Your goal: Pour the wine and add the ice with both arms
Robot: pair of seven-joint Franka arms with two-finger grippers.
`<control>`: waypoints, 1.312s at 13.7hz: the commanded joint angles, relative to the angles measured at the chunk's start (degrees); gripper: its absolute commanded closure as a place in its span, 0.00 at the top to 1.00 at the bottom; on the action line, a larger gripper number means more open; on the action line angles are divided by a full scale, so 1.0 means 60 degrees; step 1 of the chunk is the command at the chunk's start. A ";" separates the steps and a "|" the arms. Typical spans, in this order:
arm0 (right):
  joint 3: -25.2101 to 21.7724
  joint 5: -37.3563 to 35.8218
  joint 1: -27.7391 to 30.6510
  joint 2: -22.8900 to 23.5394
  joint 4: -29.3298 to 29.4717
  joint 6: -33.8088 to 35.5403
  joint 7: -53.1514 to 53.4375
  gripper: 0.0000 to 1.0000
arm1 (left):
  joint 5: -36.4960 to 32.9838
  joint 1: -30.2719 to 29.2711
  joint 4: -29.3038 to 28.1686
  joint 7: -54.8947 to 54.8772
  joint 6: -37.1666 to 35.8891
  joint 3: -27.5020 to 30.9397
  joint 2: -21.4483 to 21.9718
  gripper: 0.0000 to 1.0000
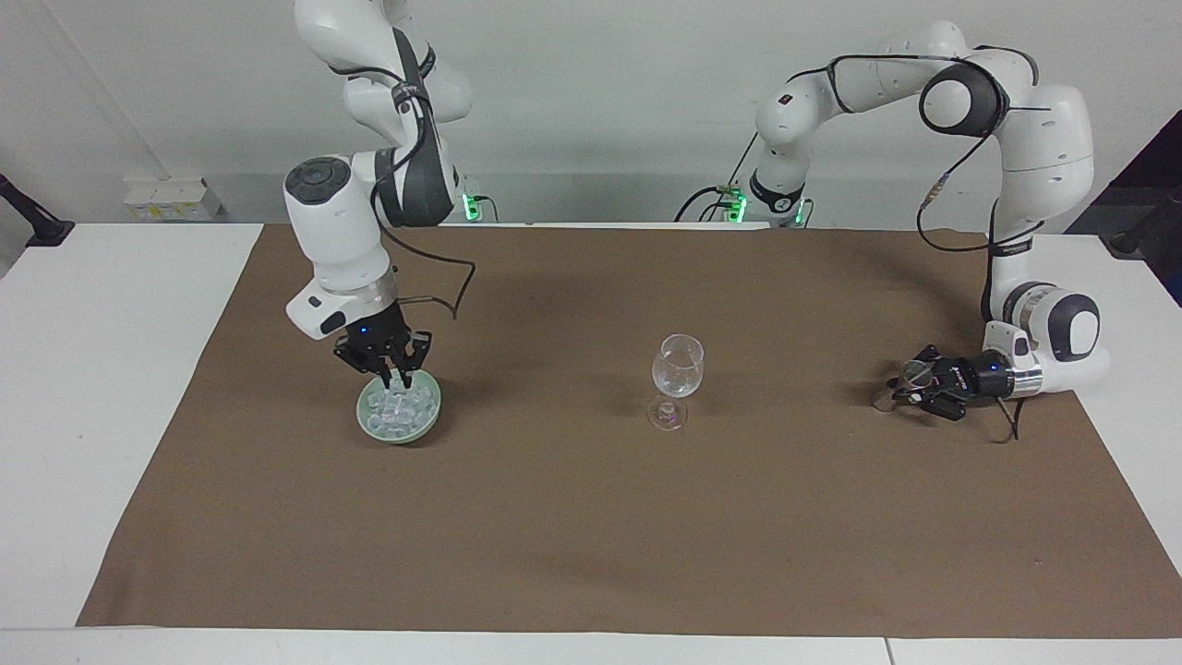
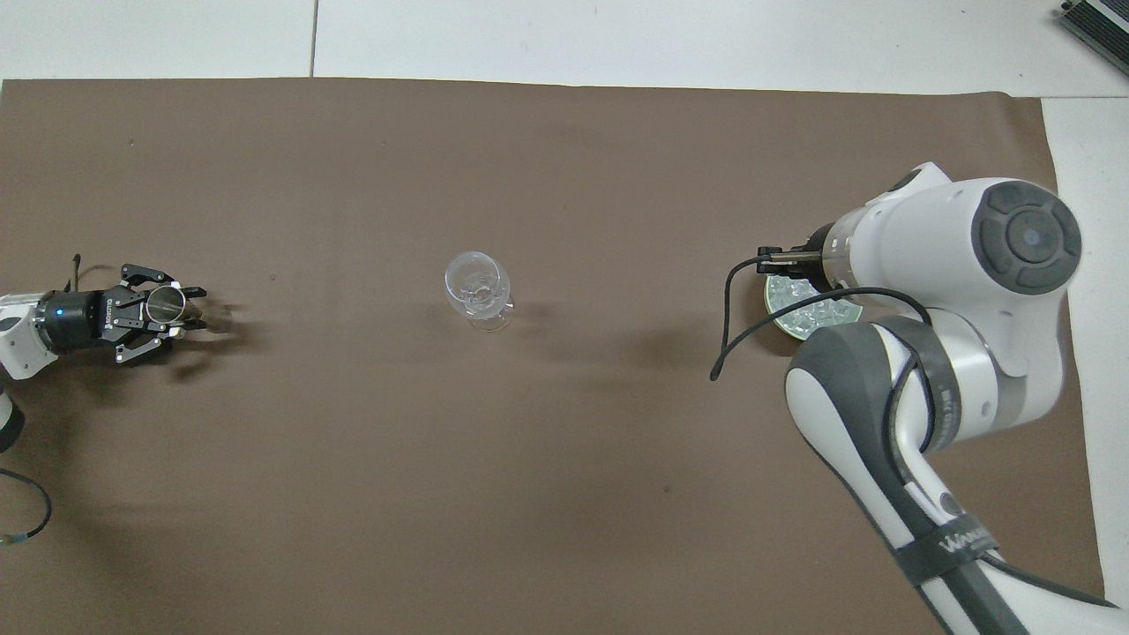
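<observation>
In the facing view my right hand [image 1: 399,377] hangs closed just above the pale green round bowl [image 1: 366,421], well off from the clear stemmed wine glass [image 1: 679,368] toward the right arm's end of the tabletop [image 1: 111,369]. The ice [image 1: 397,406], small glassy cubes, is heaped in that bowl. Whether one cube is pinched at my tips I cannot tell. If it is, a wet, slick cube could slip out over the brown cloth [image 1: 591,536] on the way to the glass. My left hand [image 1: 910,386] lies low on the cloth, well off from the glass toward the left arm's end, around a small shiny round-mouthed cup [image 1: 920,371]. I cannot tell whether it grips the cup or has let go. A loose cup could roll.

In the overhead view the cloth between bowl and glass is bare. Only my own looping black cable [image 2: 732,326] hangs on the glass's side of the bowl and could snag.
</observation>
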State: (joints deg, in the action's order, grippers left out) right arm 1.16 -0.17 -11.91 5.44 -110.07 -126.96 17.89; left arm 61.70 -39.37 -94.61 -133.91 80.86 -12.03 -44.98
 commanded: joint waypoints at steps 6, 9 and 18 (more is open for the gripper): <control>0.0743 0.1316 -0.0956 0.0981 0.2155 -0.0109 0.4699 0.00 | -0.0086 -0.0075 0.0256 -0.0020 -0.0117 0.0174 0.0829 0.85; 0.0846 0.1871 -0.1426 0.1290 0.2728 -0.0765 0.6754 0.00 | -0.1213 -0.0104 0.0606 0.0082 0.0088 0.0379 0.1737 0.85; 0.1256 0.3074 -0.1968 0.1364 0.2773 -0.1896 0.8354 0.00 | -0.2695 0.0934 0.0755 0.3228 0.0351 0.0540 0.4621 0.85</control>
State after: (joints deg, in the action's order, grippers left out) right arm 7.79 16.34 -22.72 12.82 -94.53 -137.48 65.85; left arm 47.31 -36.65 -88.61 -118.46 81.27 -9.64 -21.96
